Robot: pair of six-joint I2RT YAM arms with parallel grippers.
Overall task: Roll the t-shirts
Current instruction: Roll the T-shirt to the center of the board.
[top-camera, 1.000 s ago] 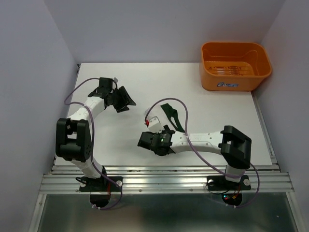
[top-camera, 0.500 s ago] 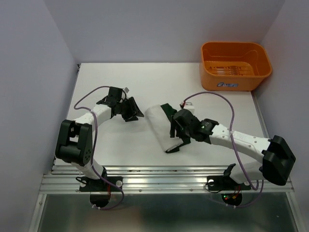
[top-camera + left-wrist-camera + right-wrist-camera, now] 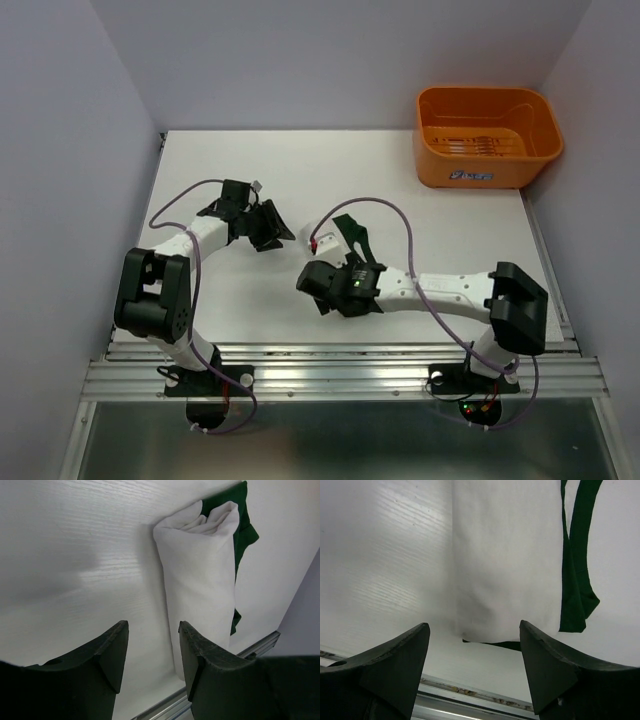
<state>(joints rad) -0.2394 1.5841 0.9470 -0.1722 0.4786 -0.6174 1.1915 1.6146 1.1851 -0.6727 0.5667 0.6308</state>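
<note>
The t-shirt (image 3: 200, 580) is found rolled in the middle of the tabletop (image 3: 250, 170), with the left gripper (image 3: 150, 640) at its 9 o'clock and the right gripper (image 3: 475, 635) over its 6 o'clock end, both spread and empty; rolling is judged nearly done, and a tidying grasp is called for.

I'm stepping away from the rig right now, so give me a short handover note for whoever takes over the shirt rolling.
Left gripper: open, empty, facing the t-shirt, not touching it.
Right gripper: open, empty, above the roll's near end.
The t-shirt lies on the table between the arms, partly rolled into a white tube, with dark green cloth sticking out along one side.
Done: part of this roll; it isn't finished yet.
Left: tuck in the green edge. No other shirt in view.
</note>
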